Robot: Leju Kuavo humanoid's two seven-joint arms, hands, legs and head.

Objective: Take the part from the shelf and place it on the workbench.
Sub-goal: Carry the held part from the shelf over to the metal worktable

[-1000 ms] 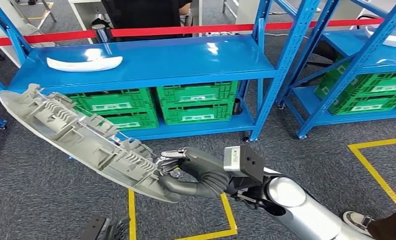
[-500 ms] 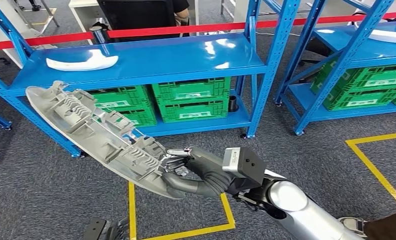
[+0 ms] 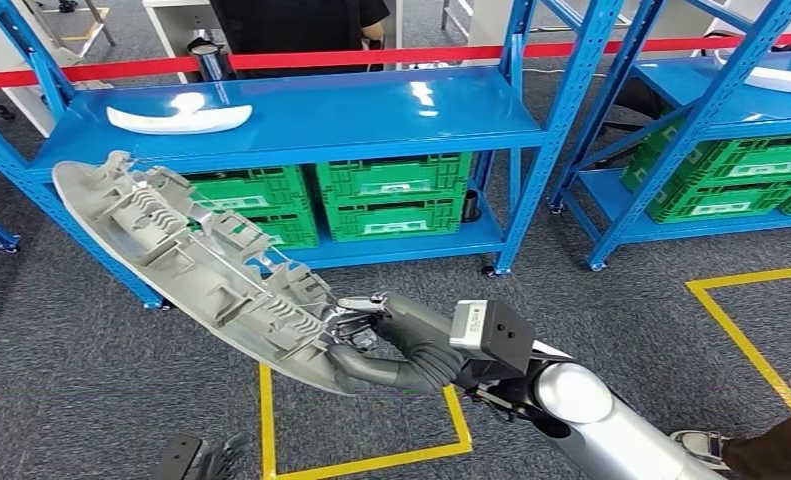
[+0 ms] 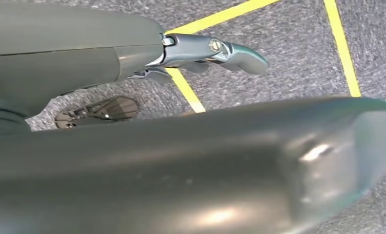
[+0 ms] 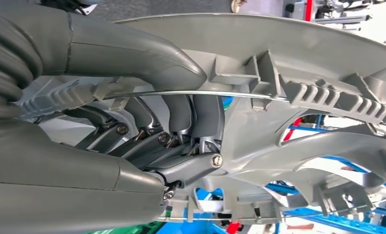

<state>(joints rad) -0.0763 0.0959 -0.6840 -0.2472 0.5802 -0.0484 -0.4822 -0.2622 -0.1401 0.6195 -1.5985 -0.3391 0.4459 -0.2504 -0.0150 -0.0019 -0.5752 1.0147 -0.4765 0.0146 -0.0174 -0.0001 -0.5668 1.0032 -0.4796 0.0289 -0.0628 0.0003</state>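
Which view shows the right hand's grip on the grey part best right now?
The right wrist view: the right hand hooks its fingers around the ribs of the grey part, close up. The head view shows that hand holding the whole part by one end. The left wrist view faces the floor.

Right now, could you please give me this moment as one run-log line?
right robot hand: holds grey ribbed part | part: off shelf, over floor | workbench: unseen
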